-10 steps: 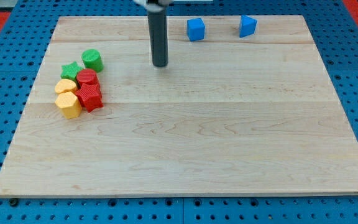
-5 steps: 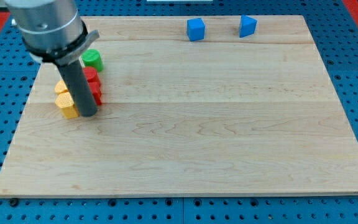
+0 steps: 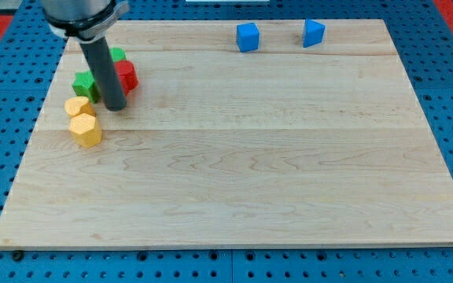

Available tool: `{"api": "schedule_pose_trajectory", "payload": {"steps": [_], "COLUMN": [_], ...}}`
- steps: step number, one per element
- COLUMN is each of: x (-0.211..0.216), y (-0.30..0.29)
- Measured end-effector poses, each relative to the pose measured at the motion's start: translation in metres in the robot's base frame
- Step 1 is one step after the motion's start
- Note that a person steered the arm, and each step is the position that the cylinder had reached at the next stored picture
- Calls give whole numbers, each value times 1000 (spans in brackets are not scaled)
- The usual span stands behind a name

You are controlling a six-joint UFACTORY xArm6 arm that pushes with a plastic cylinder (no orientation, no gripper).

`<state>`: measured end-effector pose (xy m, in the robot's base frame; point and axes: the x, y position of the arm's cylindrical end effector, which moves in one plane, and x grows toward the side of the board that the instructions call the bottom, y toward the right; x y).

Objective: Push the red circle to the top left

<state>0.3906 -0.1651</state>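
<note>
My tip (image 3: 115, 108) rests on the bench (image 3: 250, 173) just below the red circle (image 3: 126, 75) — the rod hides part of it. No fingers here, so I cannot tell any opening. Left of the red circle sits a green block (image 3: 84, 83).

1. Red circle (image 3: 127, 75) is sitting in the upper-left part of the worktop (image 3: 250, 173), flat on the surface.
2. Only its right side is showing; the dark rod is covering the rest, so the round outline is only partly visible.
3. My tip (image 3: 115, 107) is resting just below it, at its lower-left edge; contact can't be confirmed.
4. Colour is reading as plain bright red.
</note>
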Motion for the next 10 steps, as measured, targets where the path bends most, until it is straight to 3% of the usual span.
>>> {"api": "schedule_pose_trajectory", "payload": {"steps": [4,7,10], "x": [-64,-87,-123], "y": [44,4,4]}}
